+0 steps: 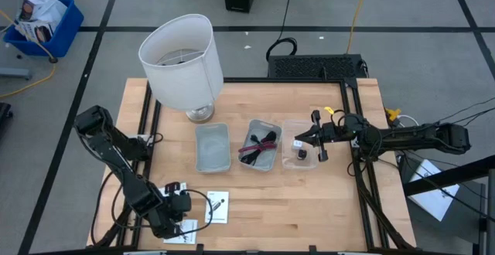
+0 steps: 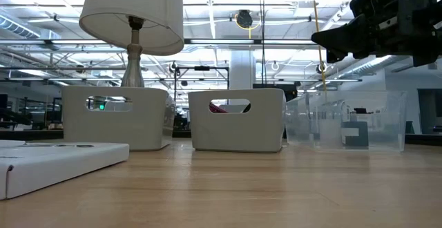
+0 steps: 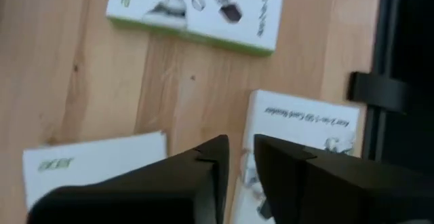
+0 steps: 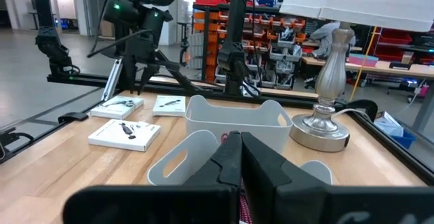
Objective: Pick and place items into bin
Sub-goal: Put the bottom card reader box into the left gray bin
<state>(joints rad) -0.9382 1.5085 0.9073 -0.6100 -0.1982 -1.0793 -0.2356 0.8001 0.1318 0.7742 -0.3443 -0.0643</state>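
Three white square packets with black prints lie flat on the table near its front left corner: one [image 3: 196, 7], one [image 3: 305, 132] and one [image 3: 95, 166]; all three also show in the high view [image 1: 218, 206] [image 1: 179, 226]. My left gripper [image 3: 241, 159] hovers over them, its fingers a narrow gap apart with nothing between them. My right gripper [image 1: 302, 139] is shut above the clear bin [image 1: 288, 127], which holds a tiny black cube [image 1: 302, 154]. Black and magenta cables [image 1: 259, 145] lie in the middle bin [image 1: 271, 125].
A big white lampshade on a silver lamp base [image 1: 182, 54] stands at the table's far left. A third, grey-white bin [image 1: 213, 161] stands left of the middle bin. Black rails [image 1: 352, 116] frame the tabletop. Bare wood lies in front of the bins.
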